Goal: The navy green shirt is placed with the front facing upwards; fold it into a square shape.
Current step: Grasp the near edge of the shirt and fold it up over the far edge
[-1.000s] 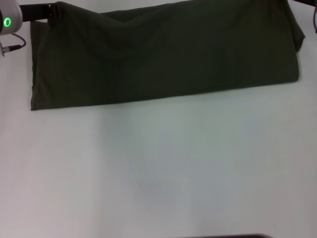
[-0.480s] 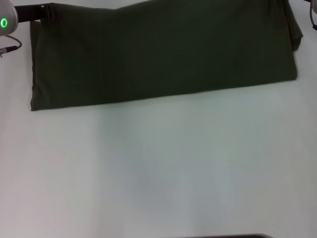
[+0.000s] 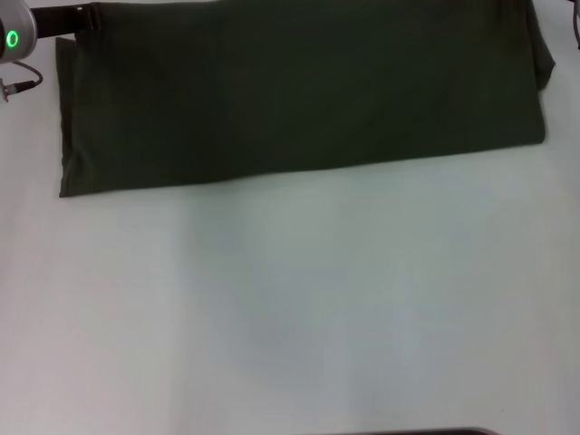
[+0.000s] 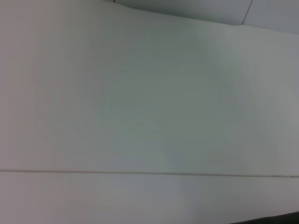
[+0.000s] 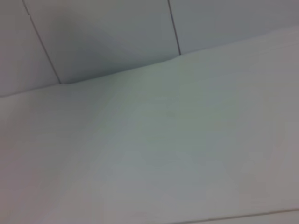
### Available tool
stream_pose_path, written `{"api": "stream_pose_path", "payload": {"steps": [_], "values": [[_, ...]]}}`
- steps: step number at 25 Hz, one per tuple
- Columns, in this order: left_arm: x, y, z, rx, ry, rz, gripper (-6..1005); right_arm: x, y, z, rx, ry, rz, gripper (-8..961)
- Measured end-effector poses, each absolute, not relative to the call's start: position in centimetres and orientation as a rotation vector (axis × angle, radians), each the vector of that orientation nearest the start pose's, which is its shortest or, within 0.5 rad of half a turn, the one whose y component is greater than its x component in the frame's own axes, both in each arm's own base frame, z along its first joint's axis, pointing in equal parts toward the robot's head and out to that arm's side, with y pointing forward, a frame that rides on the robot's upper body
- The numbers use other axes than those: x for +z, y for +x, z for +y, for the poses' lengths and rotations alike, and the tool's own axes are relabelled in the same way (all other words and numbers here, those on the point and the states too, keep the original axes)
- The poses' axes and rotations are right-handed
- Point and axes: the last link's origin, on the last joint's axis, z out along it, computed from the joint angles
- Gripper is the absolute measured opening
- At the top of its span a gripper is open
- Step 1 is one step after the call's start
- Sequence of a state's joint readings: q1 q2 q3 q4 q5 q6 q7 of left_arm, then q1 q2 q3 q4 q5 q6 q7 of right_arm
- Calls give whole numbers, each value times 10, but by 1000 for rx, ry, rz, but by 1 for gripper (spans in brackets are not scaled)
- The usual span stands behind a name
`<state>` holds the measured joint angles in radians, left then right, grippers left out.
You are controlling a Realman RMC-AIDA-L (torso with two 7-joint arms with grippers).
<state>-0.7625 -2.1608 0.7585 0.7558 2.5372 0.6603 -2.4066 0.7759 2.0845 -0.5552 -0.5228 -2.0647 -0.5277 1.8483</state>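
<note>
The navy green shirt [image 3: 299,91] lies as a long dark band across the far part of the white table [image 3: 290,299] in the head view, plain side up, with no lettering showing. Its near edge runs straight from left to right, and a narrow flap hangs off at the right end [image 3: 544,63]. My left gripper [image 3: 83,15] reaches in from the far left and meets the shirt's far left corner. A green light glows on that arm's wrist [image 3: 13,39]. My right gripper is out of view. Both wrist views show bare white surface, with only a dark sliver of the shirt at the lower right corner of the left one.
A broad stretch of white table lies between the shirt and the near edge, where a dark strip [image 3: 417,432] shows. A thin cable [image 3: 20,84] hangs by the left wrist. The right wrist view shows the table's edge [image 5: 121,70] against grey panels.
The shirt's far edge has been drawn farther back and flatter. The sagging fold and wrinkles along it have gone. The near left corner has shifted slightly away.
</note>
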Motion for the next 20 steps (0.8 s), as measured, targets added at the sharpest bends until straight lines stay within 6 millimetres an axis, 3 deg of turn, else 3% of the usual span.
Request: {"api": "stream_pose_path", "payload": {"steps": [9,15,18,20], "values": [[11,-261,452,-304,-1843,-1278,95,31,285,466,418,-1782,1108,98],[9,-261,452,-307,-1834,-1282,136,31,288,467,385,-1757,1094,331],[10,-262,452,-313,-1825,-1288,156,35,291,467,388,-1749,1098,399],[11,-264,451,-312,-1819,-1289,244,37,292,466,401,-1754,1110,444]]}}
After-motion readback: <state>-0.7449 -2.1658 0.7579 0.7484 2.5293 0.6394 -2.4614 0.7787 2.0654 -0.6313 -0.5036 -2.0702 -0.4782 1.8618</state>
